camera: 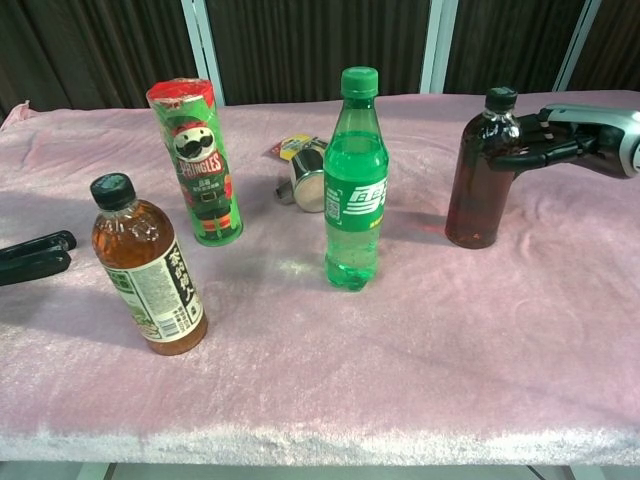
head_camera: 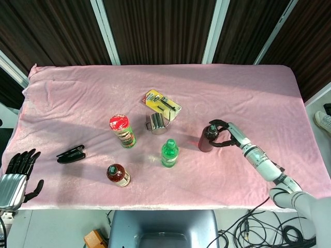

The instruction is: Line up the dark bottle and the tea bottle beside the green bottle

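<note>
The right hand point(head_camera: 225, 133) is at the dark bottle point(head_camera: 208, 138), its fingers point(camera: 520, 155) wrapped around the upper part of the bottle just below the black cap; in the chest view the fingers lie against the bottle's shoulder, so the hand grips it. The dark bottle stands upright on the pink cloth of the tabletop point(head_camera: 77, 103), to the right of the green bottle point(head_camera: 169, 153) and apart from it. The green bottle stands upright near the middle of the tabletop toward the front edge. The tea bottle point(head_camera: 117, 175) stands upright to the left of the green bottle, nearer the front edge, well apart from it, its label facing the chest camera. The left hand point(head_camera: 19, 168) hangs off the left front corner of the tabletop, fingers apart and holding nothing. A Pringles can point(head_camera: 122, 130) stands upright behind the tea bottle. A small metal cup point(head_camera: 157, 123) sits behind the green bottle, and a yellow packaged item point(head_camera: 163, 104) lies flat just behind the cup, touching or nearly touching it. A black clip-like tool point(head_camera: 71, 154) lies on the cloth at the left, between the left hand and the tea bottle.
</note>
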`<state>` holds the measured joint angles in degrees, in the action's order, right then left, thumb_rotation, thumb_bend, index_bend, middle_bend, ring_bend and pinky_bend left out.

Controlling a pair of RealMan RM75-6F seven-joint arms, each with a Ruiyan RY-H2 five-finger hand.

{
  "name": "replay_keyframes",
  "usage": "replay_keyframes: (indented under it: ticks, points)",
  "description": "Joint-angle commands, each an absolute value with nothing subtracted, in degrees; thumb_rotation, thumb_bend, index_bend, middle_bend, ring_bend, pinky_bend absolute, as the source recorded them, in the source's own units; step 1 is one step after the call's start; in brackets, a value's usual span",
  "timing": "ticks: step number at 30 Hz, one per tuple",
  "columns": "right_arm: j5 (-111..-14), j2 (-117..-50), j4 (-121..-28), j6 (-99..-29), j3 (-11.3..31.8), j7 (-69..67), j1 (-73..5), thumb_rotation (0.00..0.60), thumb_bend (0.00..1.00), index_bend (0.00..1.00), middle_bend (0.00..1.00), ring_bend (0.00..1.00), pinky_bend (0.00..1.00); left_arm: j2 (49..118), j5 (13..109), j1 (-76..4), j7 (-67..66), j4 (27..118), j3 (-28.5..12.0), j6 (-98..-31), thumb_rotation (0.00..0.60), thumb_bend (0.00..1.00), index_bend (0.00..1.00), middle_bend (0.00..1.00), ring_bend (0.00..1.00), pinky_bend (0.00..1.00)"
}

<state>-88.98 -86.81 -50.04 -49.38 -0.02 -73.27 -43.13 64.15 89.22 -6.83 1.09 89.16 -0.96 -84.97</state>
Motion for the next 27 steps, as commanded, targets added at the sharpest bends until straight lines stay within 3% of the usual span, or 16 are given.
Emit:
replay_keyframes:
  ticks: [1,8,11,19,27]
  points:
    - [-88.4,-87.5,-49.5,-49.0,0.5,-72.1,-43.3,0.6,0.27,0.68,0.38,0.32,0.49,64.1,89.3,-6.8,1.1,89.2,-0.9,-85.0,0.6,0.39,0.0,0.03,0.0,0.0]
    - [-85.7,-89.6,-48.5,-49.3,2.7,-67.2,-42.9,0.6,0.31,0.93,0.58,0.5,0.67,64.0,89.4,-6.9,1.4,89.2,-0.9,-84.9,0.6,0.39,0.0,0.03,0.0,0.0]
    - [-84.8,-90.7,-48.0,-50.6,3.7,-65.2,-42.4,0.6,0.33,0.99,0.63,0.55,0.71,63.9,89.4,-6.8,1.4,89.3,-0.9,-84.9,0.6,0.39,0.0,0.03,0.0,0.0]
    - [-85.8,-92.0,-47.7,-55.6,4.3,-62.6,-41.0,0.6,0.35,1.0,0.67,0.58,0.74,63.9,89.4,-6.7,1.4,89.3,-0.8,-85.1,0.6,0.39,0.0,0.03,0.0,0.0]
    - [-90.0,-89.3,-55.5,-63.7,3.1,-59.2,-39.3,0.6,0.35,1.0,0.67,0.58,0.74,63.9,89.6,-6.7,1.5,89.4,-0.8,-85.4,0.6,0.39,0.0,0.03,0.0,0.0]
